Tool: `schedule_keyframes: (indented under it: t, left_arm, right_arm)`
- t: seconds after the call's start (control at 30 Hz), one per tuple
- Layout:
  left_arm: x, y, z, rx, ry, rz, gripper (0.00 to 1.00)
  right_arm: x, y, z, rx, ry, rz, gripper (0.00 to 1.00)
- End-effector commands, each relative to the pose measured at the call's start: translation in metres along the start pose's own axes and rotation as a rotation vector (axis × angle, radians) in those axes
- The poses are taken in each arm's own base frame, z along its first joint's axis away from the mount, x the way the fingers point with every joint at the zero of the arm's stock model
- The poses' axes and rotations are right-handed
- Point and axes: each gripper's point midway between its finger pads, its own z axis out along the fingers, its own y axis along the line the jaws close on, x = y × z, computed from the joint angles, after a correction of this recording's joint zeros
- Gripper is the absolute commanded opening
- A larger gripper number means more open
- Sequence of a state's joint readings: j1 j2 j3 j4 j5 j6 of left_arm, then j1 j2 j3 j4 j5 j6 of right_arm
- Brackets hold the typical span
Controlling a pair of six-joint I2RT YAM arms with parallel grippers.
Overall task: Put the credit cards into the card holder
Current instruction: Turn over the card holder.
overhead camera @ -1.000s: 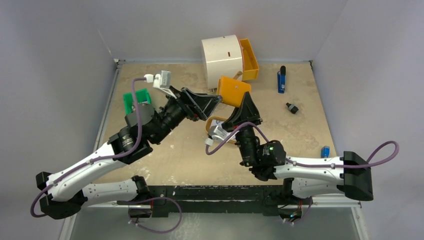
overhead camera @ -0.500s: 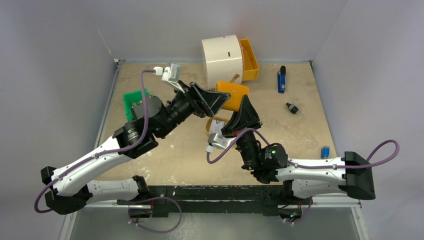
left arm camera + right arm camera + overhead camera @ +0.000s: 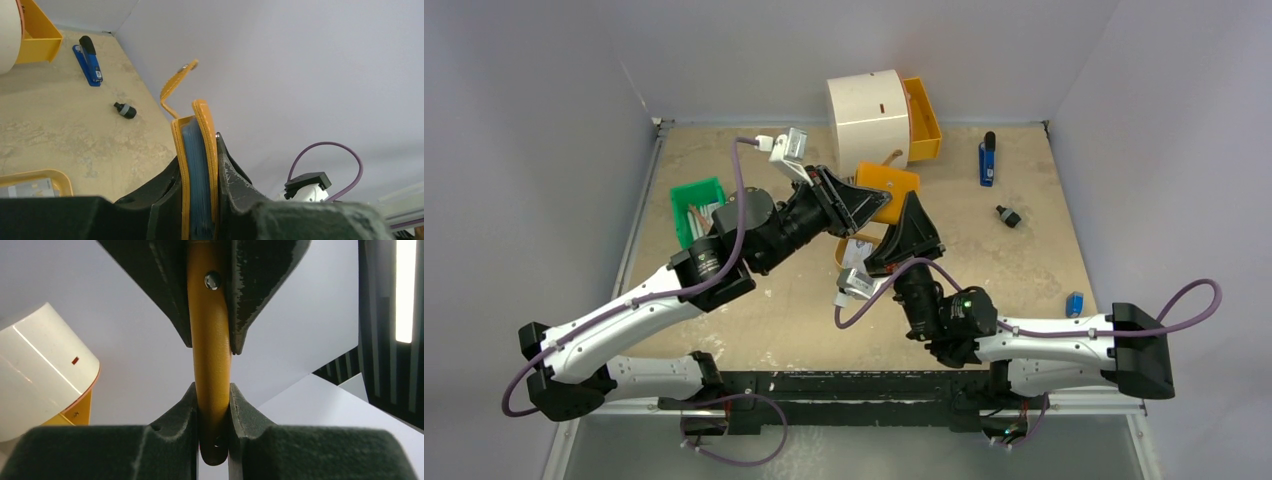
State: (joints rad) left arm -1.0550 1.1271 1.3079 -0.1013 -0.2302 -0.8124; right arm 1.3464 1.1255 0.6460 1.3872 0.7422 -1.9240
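Note:
The orange-tan card holder hangs above the table between both grippers. My left gripper is shut on it from the left. The left wrist view has the card holder edge-on between the pads, its blue lining showing and its snap flap standing free. My right gripper is shut on its near edge. In the right wrist view the card holder runs up from my right gripper to the left gripper's fingers. Pale credit cards lie in the tan tray below.
A white round cabinet with an open orange drawer stands at the back. A green bin of sticks sits at the left. A blue stapler, a small black part and a small blue piece lie on the right.
My left arm has swung right to the card holder and its jaws have gone from wide open to shut on it. The right gripper has kept its hold, shifting slightly.

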Motion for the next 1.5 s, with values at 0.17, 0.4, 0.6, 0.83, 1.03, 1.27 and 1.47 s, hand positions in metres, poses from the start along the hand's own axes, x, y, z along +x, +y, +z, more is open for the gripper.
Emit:
schedule_keyframes:
  t: [0.17, 0.4, 0.6, 0.83, 1.03, 1.27, 1.47]
  left_arm:
    - [-0.034, 0.011, -0.019, -0.078, -0.128, -0.01, 0.0]
    - [-0.068, 0.04, -0.075, -0.203, -0.232, 0.109, 0.0]
    - [-0.045, 0.044, -0.121, -0.129, -0.054, 0.295, 0.0]
    - [-0.006, 0.016, -0.16, 0.169, 0.129, 0.447, 0.0]
    - [0.001, -0.036, -0.181, 0.511, 0.095, 0.475, 0.0]
    - [0.014, -0.054, -0.167, 0.597, 0.18, 0.496, 0.0]
    - [0.016, -0.056, -0.161, 0.603, 0.193, 0.504, 0.0]
  right_arm:
    - [0.007, 0.006, 0.0, -0.079, 0.078, 0.073, 0.52]
    - [-0.031, 0.081, -0.026, -0.686, 0.171, 0.618, 0.92]
    - [-0.049, 0.074, -0.049, -0.936, 0.159, 1.208, 0.92]
    - [-0.085, 0.02, -0.065, -1.151, -0.068, 1.735, 0.91]
    - [-0.12, -0.008, -0.07, -1.303, -0.26, 1.955, 0.92]
    - [-0.127, -0.013, -0.072, -1.361, -0.268, 1.999, 0.98]
    - [-0.128, -0.023, -0.07, -1.343, -0.304, 1.998, 0.97]
